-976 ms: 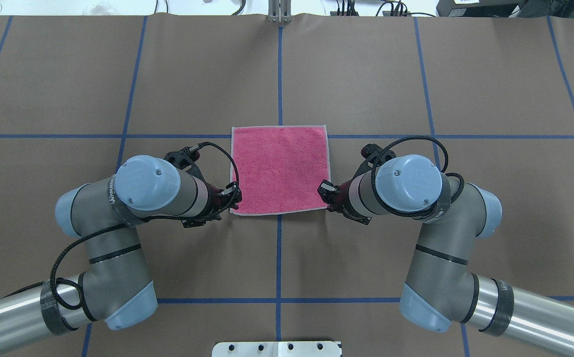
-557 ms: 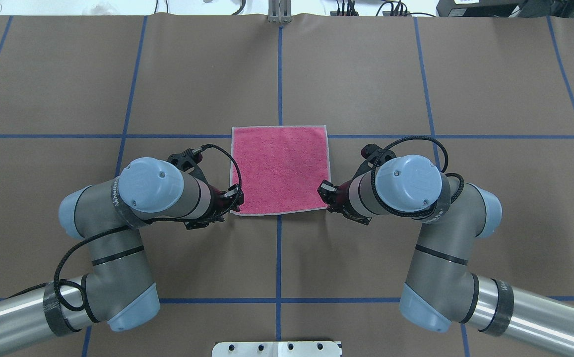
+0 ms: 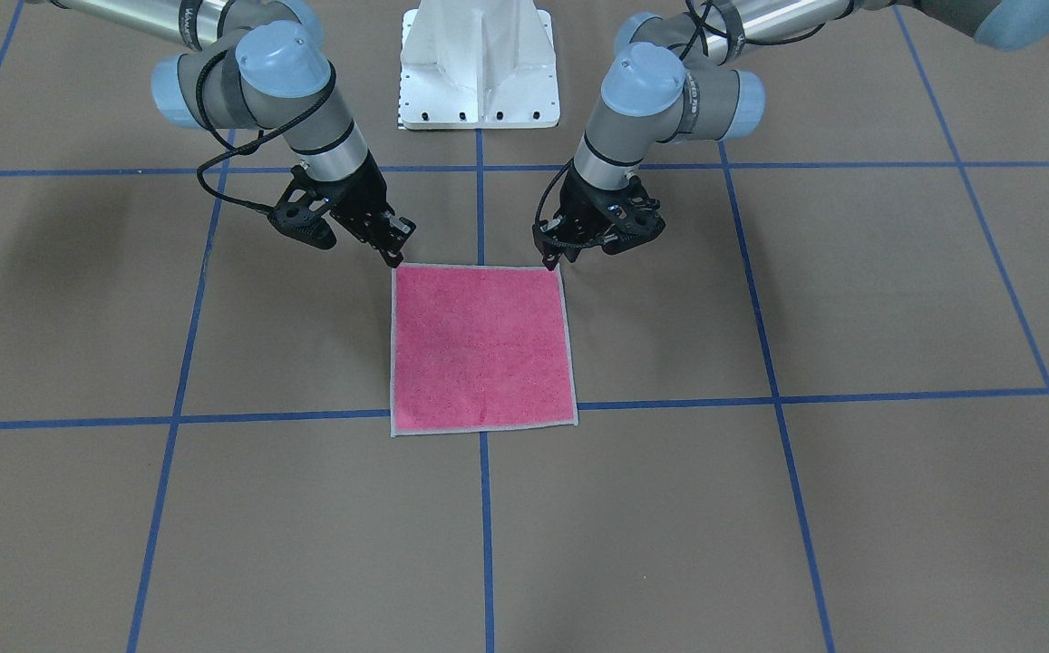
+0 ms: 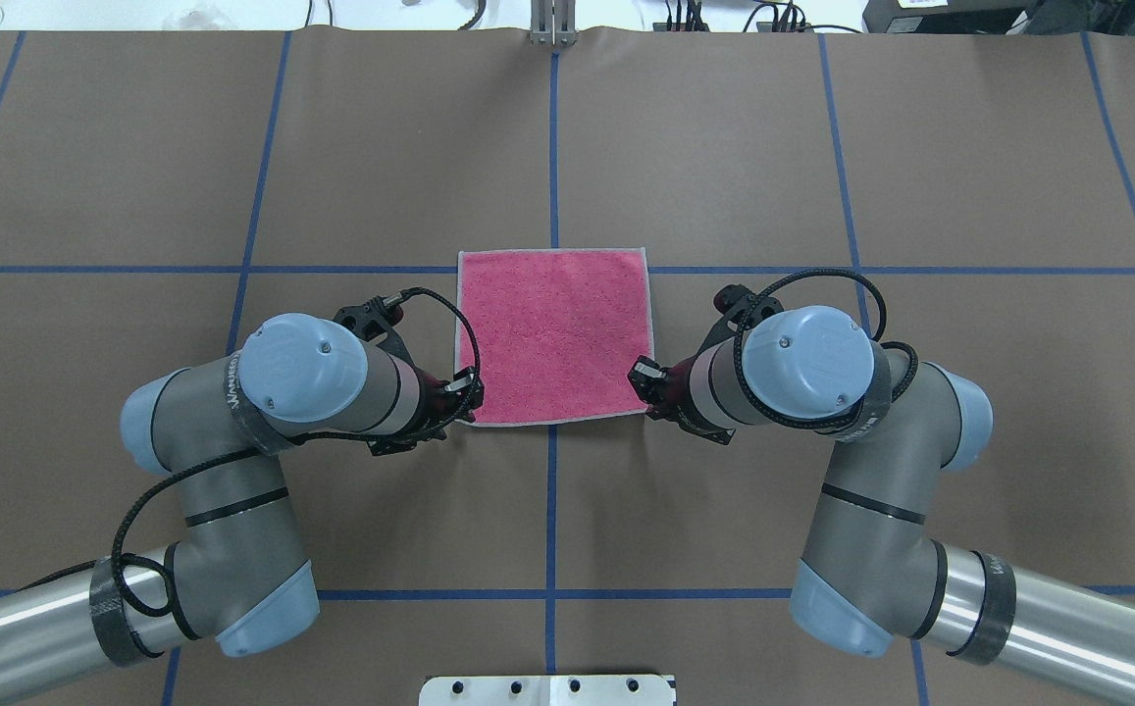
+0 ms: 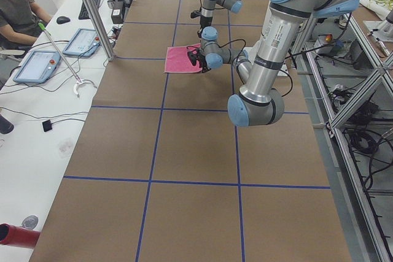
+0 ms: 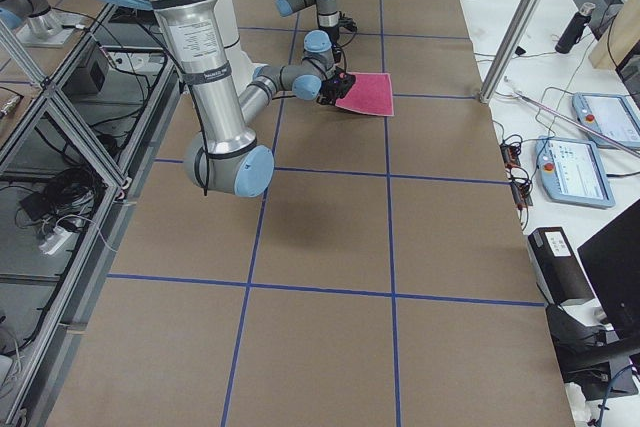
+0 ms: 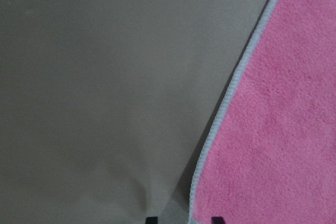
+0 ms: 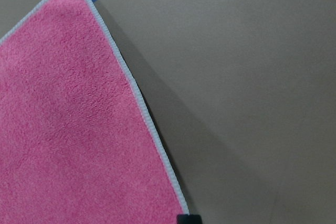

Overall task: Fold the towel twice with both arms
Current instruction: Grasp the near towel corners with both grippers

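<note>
brown tabletop (image 4: 724,147), blue tape (image 4: 552,147) grid. at left end effector (image 3: 549,261): tips apart, astride grey edging (image 7: 226,108), now still near the corner. at right end effector (image 3: 394,258), unmoved by the other near corner: can't tell the gap. flat, unfolded pink terry towel (image 4: 552,333) mid-tabletop; pinch seemingly imminent.

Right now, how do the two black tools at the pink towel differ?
The left tool is at the towel's near left corner, the right tool at its near right corner. The left tool's wrist view shows two fingertips apart, astride the edging; the right tool's shows only one dark tip. Both are black, pointing down at the flat towel.
</note>
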You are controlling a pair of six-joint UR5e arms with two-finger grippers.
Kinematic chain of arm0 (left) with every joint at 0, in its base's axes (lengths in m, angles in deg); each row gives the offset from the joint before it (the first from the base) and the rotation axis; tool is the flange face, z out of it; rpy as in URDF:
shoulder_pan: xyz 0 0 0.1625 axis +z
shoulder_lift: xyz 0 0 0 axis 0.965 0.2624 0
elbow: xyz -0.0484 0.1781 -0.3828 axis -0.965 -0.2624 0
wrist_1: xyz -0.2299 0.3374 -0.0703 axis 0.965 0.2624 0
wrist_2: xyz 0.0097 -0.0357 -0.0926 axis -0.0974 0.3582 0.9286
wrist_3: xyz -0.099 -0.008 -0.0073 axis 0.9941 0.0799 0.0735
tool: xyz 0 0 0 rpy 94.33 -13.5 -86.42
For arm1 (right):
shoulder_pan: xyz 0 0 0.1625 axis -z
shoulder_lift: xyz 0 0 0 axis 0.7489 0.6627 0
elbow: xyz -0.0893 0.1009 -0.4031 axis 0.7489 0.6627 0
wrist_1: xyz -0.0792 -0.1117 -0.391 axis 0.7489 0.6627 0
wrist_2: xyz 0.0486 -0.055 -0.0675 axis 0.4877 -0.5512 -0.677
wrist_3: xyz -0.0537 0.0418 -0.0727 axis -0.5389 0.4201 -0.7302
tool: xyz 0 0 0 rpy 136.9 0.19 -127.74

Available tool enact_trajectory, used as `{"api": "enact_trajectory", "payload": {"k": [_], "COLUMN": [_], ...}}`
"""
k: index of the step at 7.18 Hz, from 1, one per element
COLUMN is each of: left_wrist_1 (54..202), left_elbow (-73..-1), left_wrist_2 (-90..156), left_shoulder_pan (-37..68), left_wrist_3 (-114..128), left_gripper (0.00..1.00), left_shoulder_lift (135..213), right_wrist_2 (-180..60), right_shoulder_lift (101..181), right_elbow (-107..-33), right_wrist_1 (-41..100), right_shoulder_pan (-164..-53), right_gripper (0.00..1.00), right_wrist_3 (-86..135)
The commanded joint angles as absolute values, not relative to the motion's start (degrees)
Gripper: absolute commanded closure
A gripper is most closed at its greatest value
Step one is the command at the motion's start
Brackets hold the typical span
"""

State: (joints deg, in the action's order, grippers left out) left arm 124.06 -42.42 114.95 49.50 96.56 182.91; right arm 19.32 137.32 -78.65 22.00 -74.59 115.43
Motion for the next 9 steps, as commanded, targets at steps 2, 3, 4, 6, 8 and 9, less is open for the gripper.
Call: {"api": "enact_trajectory", "payload": {"k": [2, 3, 4, 6, 8, 9], "left_wrist_1": [124.06, 124.06, 124.06, 124.06, 124.06, 124.06], "left_elbow": [-42.21, -42.20, -42.20, -41.85, -41.85, -41.85], "left_wrist_2": [114.95, 114.95, 114.95, 114.95, 114.95, 114.95], "left_shoulder_pan": [49.65, 49.65, 49.65, 49.65, 49.56, 49.56], "left_wrist_3": [96.56, 96.56, 96.56, 96.56, 96.56, 96.56], "left_gripper": [0.62, 0.65, 0.65, 0.67, 0.70, 0.75], "left_shoulder_lift": [183.09, 183.09, 183.18, 183.45, 183.45, 183.45], "right_wrist_2": [19.32, 19.32, 19.32, 19.32, 19.32, 19.32], "right_shoulder_lift": [137.35, 137.35, 137.35, 137.35, 137.35, 137.35], "right_elbow": [-78.65, -78.65, -78.65, -78.65, -78.65, -78.65], "right_wrist_1": [22.00, 22.00, 22.00, 22.00, 22.00, 22.00], "right_shoulder_pan": [-74.60, -74.60, -74.51, -74.51, -74.51, -74.51], "right_gripper": [1.00, 1.00, 1.00, 1.00, 1.00, 1.00], "right_wrist_3": [115.43, 115.43, 115.43, 115.43, 115.34, 115.34]}}
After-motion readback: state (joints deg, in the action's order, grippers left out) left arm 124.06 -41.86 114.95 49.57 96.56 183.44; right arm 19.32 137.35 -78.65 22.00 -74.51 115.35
